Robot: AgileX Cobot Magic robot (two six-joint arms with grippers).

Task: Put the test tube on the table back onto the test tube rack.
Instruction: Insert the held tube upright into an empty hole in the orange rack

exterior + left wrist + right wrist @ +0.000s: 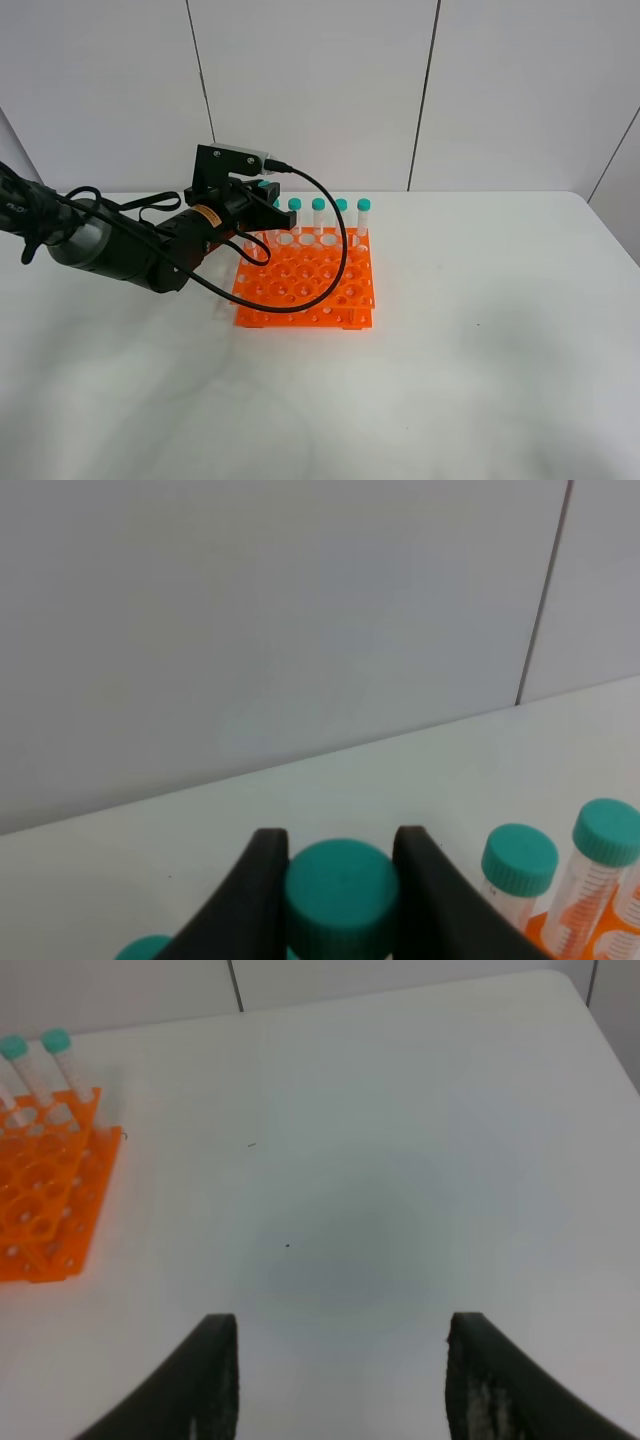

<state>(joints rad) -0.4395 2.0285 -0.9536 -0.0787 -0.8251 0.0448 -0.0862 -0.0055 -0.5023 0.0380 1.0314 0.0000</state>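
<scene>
At the back left corner of the orange rack (300, 300), the tube (340, 905) is gripped by its green cap in the closed left pincer (340, 852).
Its cap sits higher than the other tubes (318, 206) in the back row. The rack rests on the white tabletop (480, 340). The right pincer (335, 1360) hangs open over the tabletop, well apart from the rack.

I have capped tubes (341, 216) walling the test tube rack's (300, 287) far row, open table (500, 300) on its right.
</scene>
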